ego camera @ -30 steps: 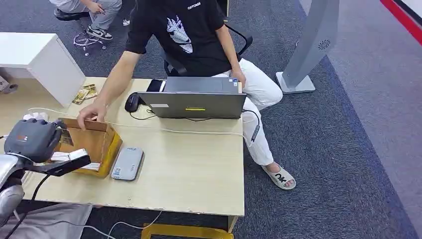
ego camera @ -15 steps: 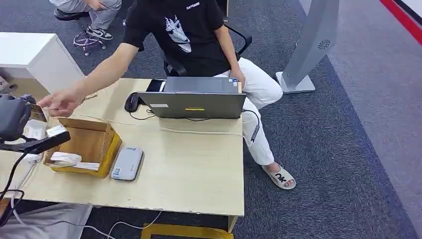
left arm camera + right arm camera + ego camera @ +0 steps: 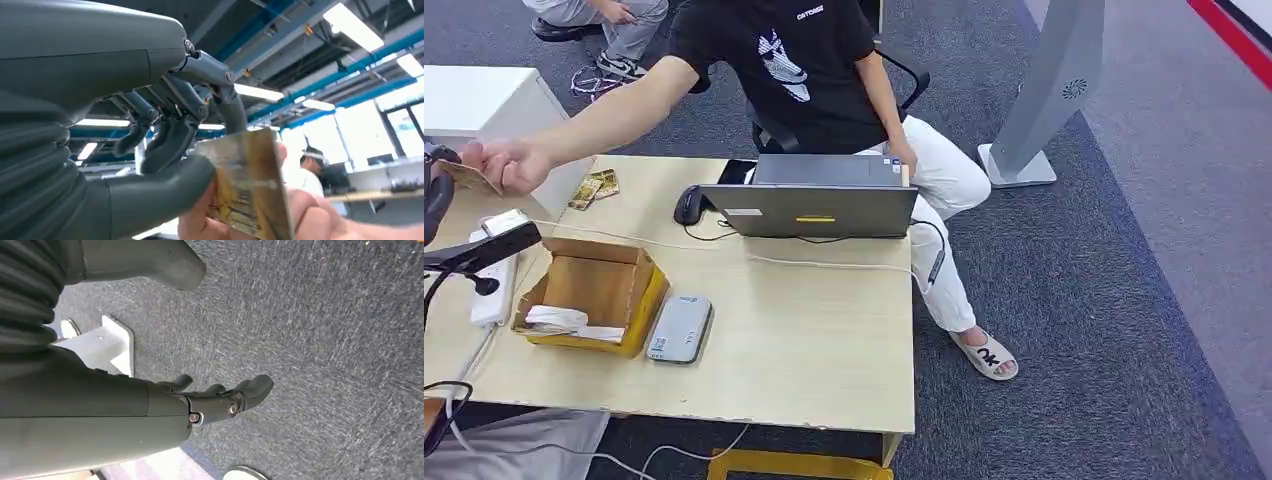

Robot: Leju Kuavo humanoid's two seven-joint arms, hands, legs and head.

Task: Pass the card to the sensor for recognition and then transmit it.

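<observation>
A brownish picture card [image 3: 466, 176] is up at the table's far left edge. In the left wrist view my left hand [image 3: 125, 125] pinches the card [image 3: 250, 185] between thumb and fingers. The fingers of a person's hand [image 3: 310, 215] grip the same card from the other side. From the head view, my left hand [image 3: 436, 200] is at the picture's left edge, and the seated person's outstretched hand [image 3: 514, 165] meets it there. The grey flat sensor [image 3: 681, 328] lies on the table beside the cardboard box [image 3: 594, 290]. My right hand [image 3: 200, 400] hangs over grey carpet, fingers loosely apart, holding nothing.
A laptop [image 3: 814, 205], a mouse [image 3: 689, 205] and a phone [image 3: 737, 172] sit at the table's far side in front of the person. More cards [image 3: 594, 188] lie near the back left. A white power strip [image 3: 494, 270] and cables run along the left. A white cabinet [image 3: 484, 110] stands behind.
My left hand rose from beside the box and moved left and back with the card. The person's hand left the box rim, followed it and took hold of the card.
</observation>
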